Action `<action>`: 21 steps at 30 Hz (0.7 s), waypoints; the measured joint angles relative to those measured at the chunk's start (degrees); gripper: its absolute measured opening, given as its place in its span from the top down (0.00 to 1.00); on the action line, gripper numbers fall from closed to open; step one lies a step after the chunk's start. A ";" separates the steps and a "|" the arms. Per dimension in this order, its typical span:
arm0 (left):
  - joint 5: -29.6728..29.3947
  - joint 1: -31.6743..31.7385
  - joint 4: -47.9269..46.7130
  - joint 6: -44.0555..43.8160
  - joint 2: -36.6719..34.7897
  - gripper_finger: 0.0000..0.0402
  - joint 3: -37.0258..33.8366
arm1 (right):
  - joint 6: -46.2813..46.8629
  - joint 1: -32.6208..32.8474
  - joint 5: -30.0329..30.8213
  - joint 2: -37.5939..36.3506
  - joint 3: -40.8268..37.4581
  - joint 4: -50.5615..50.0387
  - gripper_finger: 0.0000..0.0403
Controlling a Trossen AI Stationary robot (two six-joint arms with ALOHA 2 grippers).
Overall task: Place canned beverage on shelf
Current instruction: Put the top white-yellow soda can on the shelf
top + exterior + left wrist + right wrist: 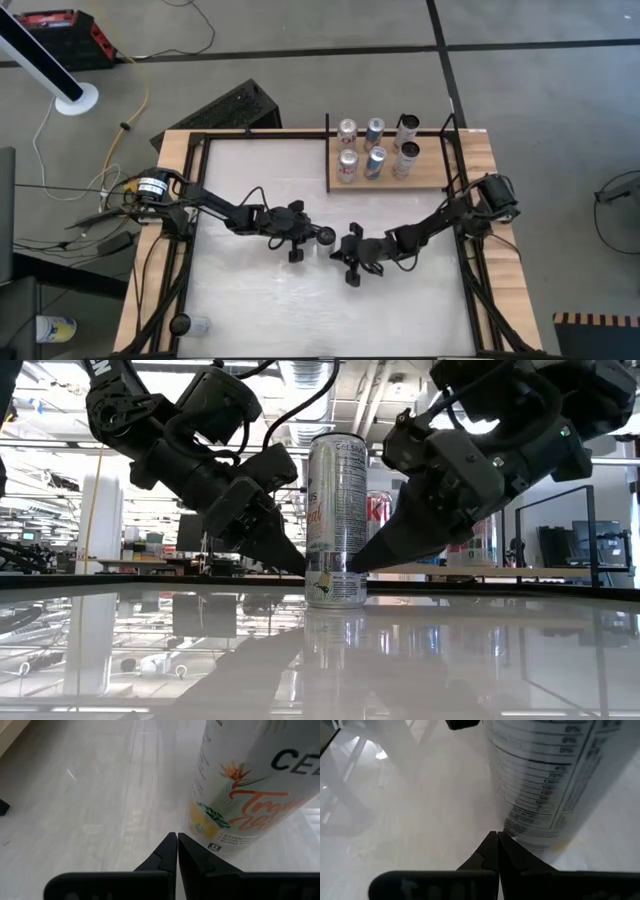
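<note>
A tall silver beverage can [335, 520] with orange print stands upright on its base on the white tabletop, near the middle [325, 236]. My left gripper [298, 567] is shut, its tips low at the can's left side [176, 836]. My right gripper [355, 565] is shut, its tips low at the can's right side [496, 835]. The wooden shelf [435, 170] lies at the table's far right and holds several upright cans [375, 160]. My left gripper's shut fingertips [170, 842] slant down from the table's left to just beside the can's bottom rim [212, 847]; I cannot tell whether they touch it. My right gripper's shut fingertips [492, 842] slant down from the right to the can's bottom rim [520, 832]; I cannot tell whether they touch.
The shelf's thin black rails [328, 150] stand at its ends. A small can [197, 325] stands near the table's near left corner. Black frame bars [190, 250] run along the table's left and right sides. Bare tabletop [330, 310] lies in front of the grippers.
</note>
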 joint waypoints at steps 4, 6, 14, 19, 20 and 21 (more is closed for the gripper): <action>-0.02 -0.65 0.02 -0.22 0.00 1.00 0.00 | 0.01 -0.71 0.01 -0.08 0.02 -2.40 0.95; 0.01 -1.07 0.03 0.17 0.00 1.00 0.00 | 0.02 -0.76 -0.01 -0.08 0.00 -2.96 0.95; -0.02 -1.46 -0.26 1.16 0.00 1.00 0.00 | 0.24 -0.95 0.46 -2.54 0.02 -7.30 0.95; -0.02 -1.46 -0.45 1.48 0.00 1.00 0.00 | 0.25 -1.00 3.22 -7.34 0.05 -13.16 0.95; -0.02 -1.51 -0.53 1.48 0.00 1.00 0.00 | 0.26 -1.00 3.44 -8.46 -0.01 -14.80 0.95; 0.00 -1.59 -0.61 1.46 0.00 1.00 0.00 | 0.26 -1.00 3.46 -9.43 -0.01 -16.07 0.95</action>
